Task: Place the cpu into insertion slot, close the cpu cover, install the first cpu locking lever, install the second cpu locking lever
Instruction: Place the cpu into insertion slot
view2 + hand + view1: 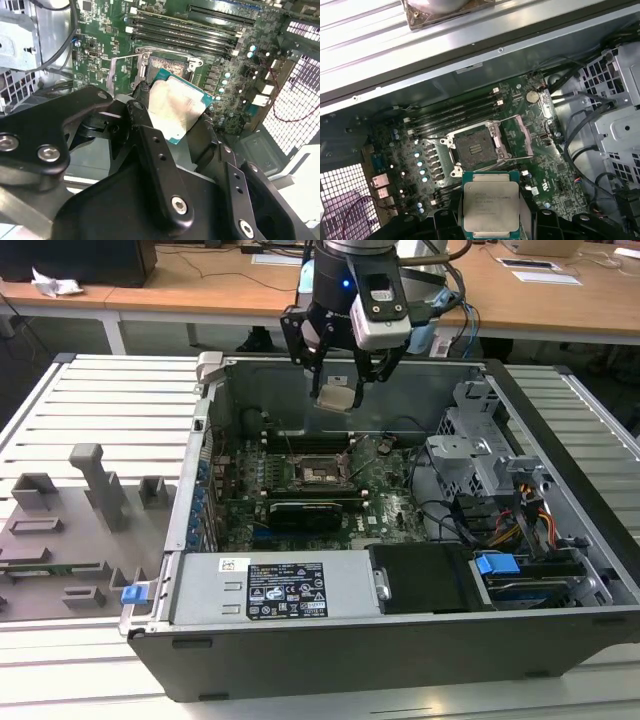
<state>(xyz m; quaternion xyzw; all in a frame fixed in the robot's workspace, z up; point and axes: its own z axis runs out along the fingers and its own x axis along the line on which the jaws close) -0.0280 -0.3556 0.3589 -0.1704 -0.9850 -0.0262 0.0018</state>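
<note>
End effector [337, 392] pinches the cpu [490, 207]; first wrist view shows the insertion slot [474, 149] uncovered.

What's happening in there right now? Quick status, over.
End effector shut on cpu, hovering above the motherboard. Insertion slot bare, cpu cover swung open. Nothing seen blocking the slot.

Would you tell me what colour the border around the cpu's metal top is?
Green; the cpu shows best in the first wrist view.
</note>
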